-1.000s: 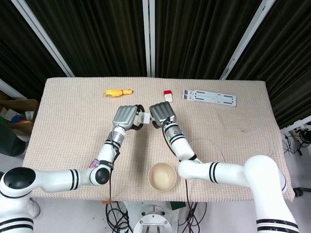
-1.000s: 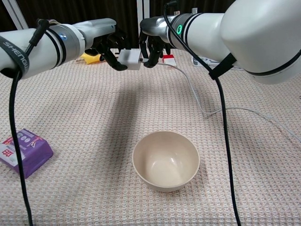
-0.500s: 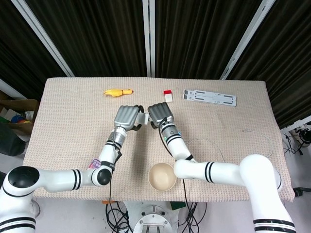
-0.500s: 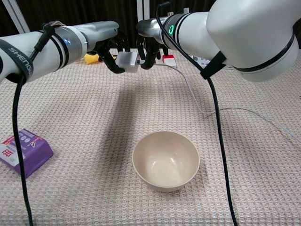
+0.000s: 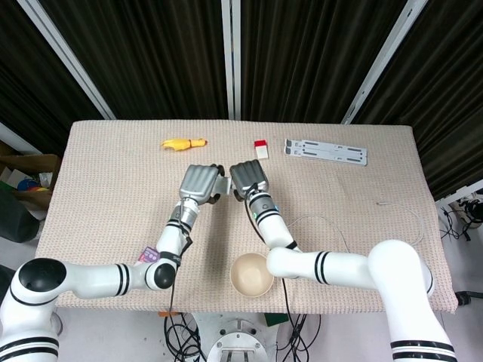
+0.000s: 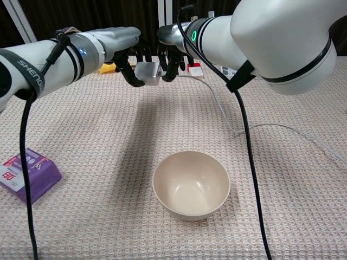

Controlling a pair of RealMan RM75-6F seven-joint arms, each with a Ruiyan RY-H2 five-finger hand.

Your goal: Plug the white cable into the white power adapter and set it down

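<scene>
Left hand grips white power adapter; cream bowl empty

Seen from above, the left hand and right hand meet above the table's middle, a white power adapter between them. A cream bowl sits near.

A worktop covered in beige woven cloth fills the middle of the scene, lit evenly from above. Behind its far edge hang dark pleated curtains, crossed by pale metal bars that run upright and slantwise. Below the near edge, black cords tangle on a light floor. A cardboard box stands off one end.
</scene>
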